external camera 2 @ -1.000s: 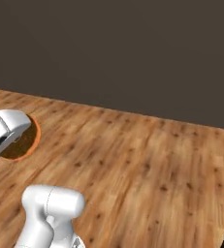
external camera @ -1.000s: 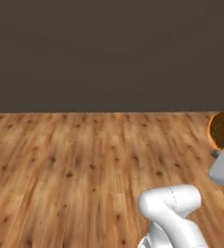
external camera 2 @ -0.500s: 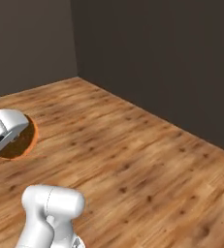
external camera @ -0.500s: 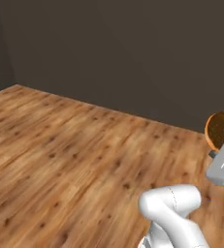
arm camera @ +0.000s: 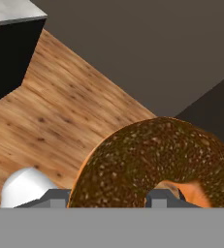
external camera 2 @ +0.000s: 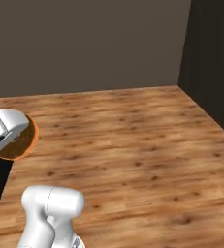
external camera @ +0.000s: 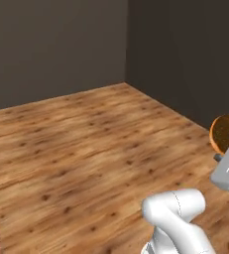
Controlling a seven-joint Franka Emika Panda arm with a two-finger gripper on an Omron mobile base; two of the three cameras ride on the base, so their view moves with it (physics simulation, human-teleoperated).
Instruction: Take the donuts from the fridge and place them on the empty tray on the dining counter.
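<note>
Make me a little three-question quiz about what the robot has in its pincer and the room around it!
1. True or false: the pincer is shut on a donut.
2. What colour is the donut's rim in the base views? A) purple B) orange-brown C) green
3. Fill in the blank: the floor is made of ____ planks.

Key:
1. True. In the hand view the donut sits upright between the two fingers.
2. B. Its orange-brown edge peeks out beside the robot's white hand in both base views.
3. Wooden. Dark walls meet in a corner behind it.
</note>
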